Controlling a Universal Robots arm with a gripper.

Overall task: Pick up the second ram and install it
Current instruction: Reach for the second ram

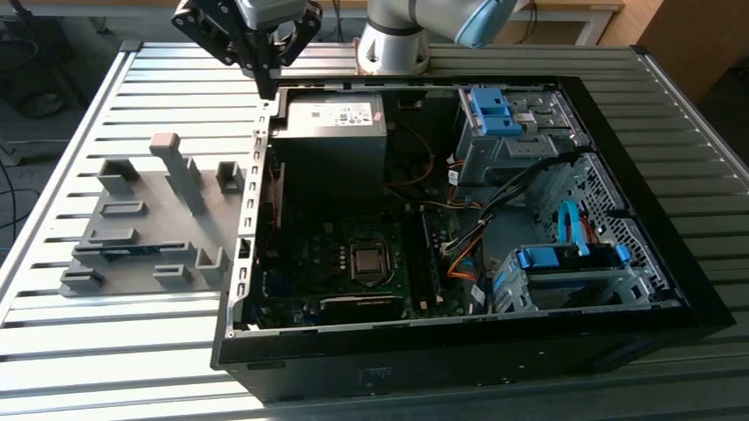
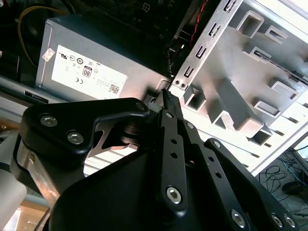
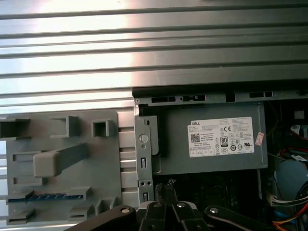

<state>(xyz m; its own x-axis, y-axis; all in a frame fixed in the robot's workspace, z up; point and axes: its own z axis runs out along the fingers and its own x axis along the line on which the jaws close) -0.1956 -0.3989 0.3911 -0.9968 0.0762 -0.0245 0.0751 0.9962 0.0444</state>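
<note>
One end effector (image 1: 267,86) is positioned over the rear corner of the open computer case (image 1: 468,355), close to the power supply (image 1: 333,116). In the first wrist view its fingers (image 3: 158,191) are pressed together, and nothing is gripped between them. The second ram (image 1: 123,252) is lodged in a slot of the grey holder fixture (image 1: 164,224). This is placed on the slatted desk (image 1: 117,351) beside the case at the exterior view's left, well apart from the end effector.
</note>
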